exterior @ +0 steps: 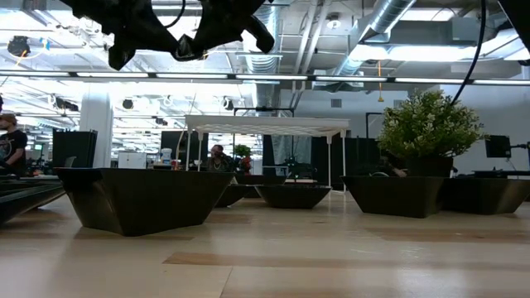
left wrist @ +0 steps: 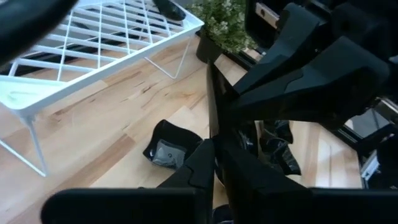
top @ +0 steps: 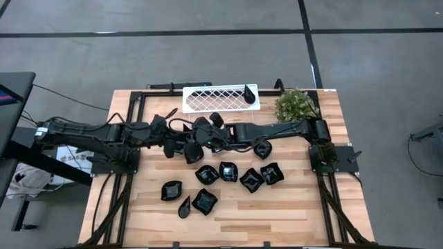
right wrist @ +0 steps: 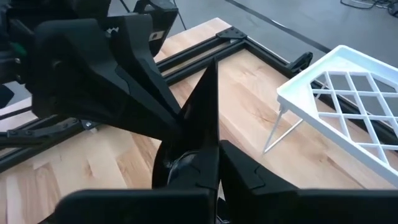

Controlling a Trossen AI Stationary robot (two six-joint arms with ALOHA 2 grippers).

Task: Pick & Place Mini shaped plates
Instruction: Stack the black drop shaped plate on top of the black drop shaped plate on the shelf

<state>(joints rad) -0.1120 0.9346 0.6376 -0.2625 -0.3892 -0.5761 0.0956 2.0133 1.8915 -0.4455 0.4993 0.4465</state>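
Both grippers meet above the middle of the table, and a black teardrop-shaped mini plate (right wrist: 205, 106) stands on edge between them. My left gripper (top: 192, 142) comes from the left and my right gripper (top: 211, 135) from the right, and both are shut on this plate (left wrist: 211, 99). Several more black mini plates (top: 228, 171) rest flat on the wood nearer the front edge. Another mini plate (top: 248, 93) lies on the white lattice tray (top: 208, 99) at the back. My left gripper pinches the plate's thin rim (left wrist: 213, 143) between its two fingers, slanting down from the table's left. The plate is lifted clear and stands on edge. My right gripper pinches the plate's wider end (right wrist: 210, 148) between its two fingers, slanting down from the table's right, opposite the left gripper. The plate's pointed tip (right wrist: 211, 65) sticks out past the fingers.
A green bushy plant (top: 296, 104) in a dark pot stands at the back right beside the tray. One plate (top: 261, 147) lies under the right arm. Bare wood lies along the front edge and at the front right. People show in the room beyond the table.
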